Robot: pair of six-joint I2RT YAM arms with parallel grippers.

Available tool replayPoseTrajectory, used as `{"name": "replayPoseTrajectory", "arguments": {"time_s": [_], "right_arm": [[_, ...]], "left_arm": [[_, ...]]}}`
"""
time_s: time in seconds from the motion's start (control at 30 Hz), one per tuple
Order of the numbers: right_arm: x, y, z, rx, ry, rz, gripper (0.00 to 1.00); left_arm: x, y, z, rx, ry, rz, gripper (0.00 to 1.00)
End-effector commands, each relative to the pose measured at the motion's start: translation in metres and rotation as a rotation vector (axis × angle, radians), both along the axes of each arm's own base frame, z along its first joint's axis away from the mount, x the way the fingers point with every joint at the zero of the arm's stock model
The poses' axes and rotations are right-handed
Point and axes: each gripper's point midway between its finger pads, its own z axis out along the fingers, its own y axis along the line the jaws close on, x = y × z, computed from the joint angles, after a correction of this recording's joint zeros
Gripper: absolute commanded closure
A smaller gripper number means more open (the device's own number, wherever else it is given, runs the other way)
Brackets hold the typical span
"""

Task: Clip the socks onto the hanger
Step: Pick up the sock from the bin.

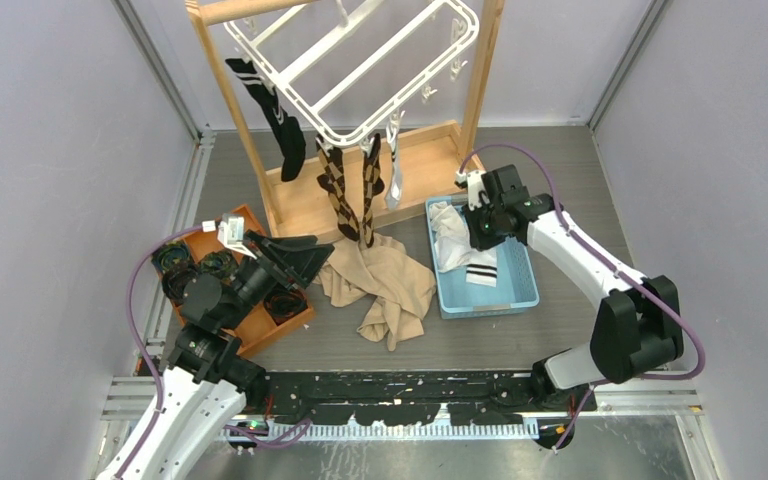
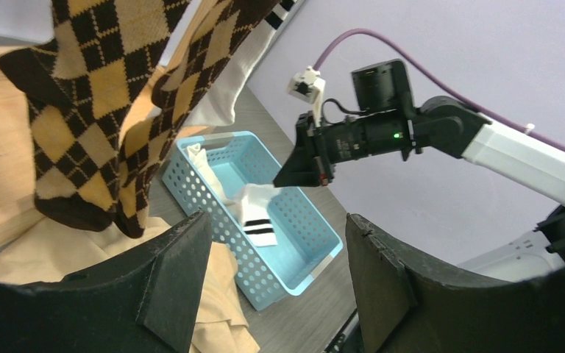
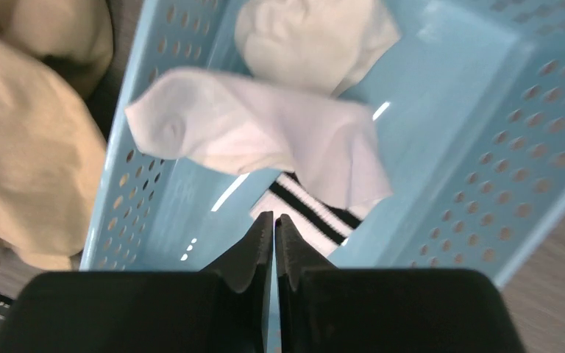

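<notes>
Gray matting covers the table (image 1: 560,180), and at its far side stands a light wooden stand (image 1: 305,200) from which the hanger (image 1: 355,68), a white frame with inner bars and small clips along its rim, hangs tilted. Below the stand, a plain beige cloth (image 1: 385,285) lies crumpled on the table between an orange tray (image 1: 260,325) on the left and a pale blue perforated basket (image 1: 520,290) on the right. The left arm reaches over the tray, and the left gripper (image 1: 312,258) hovers near the cloth with its fingers (image 2: 169,272) spread wide and nothing between them. The right arm bends in over the basket. One black sock with white stripes (image 1: 275,115) hangs from the hanger's left edge, and two brown argyle socks (image 1: 350,190) hang side by side from its lower corner, their toes just above the cloth. White socks (image 1: 450,240) lie heaped in the far end of the basket, one of them with black bands (image 3: 313,213) on its cuff. The right gripper (image 3: 274,220) points down at that cuff with its fingers pressed together; nothing shows between them, and whether the tips touch the sock cannot be told.
</notes>
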Motion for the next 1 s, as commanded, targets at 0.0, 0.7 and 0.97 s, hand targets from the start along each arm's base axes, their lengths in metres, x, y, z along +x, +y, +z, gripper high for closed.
{"name": "replayPoseTrajectory", "arguments": {"time_s": [0.0, 0.7, 0.97], "right_arm": [[-0.01, 0.018, -0.01, 0.133, 0.036, -0.035, 0.92], [0.024, -0.034, -0.041, -0.249, -0.099, 0.089, 0.23], [0.043, -0.038, -0.07, -0.309, -0.093, 0.079, 0.29]], "left_arm": [[-0.004, -0.003, 0.014, -0.07, -0.024, -0.034, 0.33], [0.0, -0.009, 0.005, -0.113, 0.028, -0.059, 0.35], [0.001, -0.01, 0.003, -0.115, 0.029, -0.057, 0.35]]}}
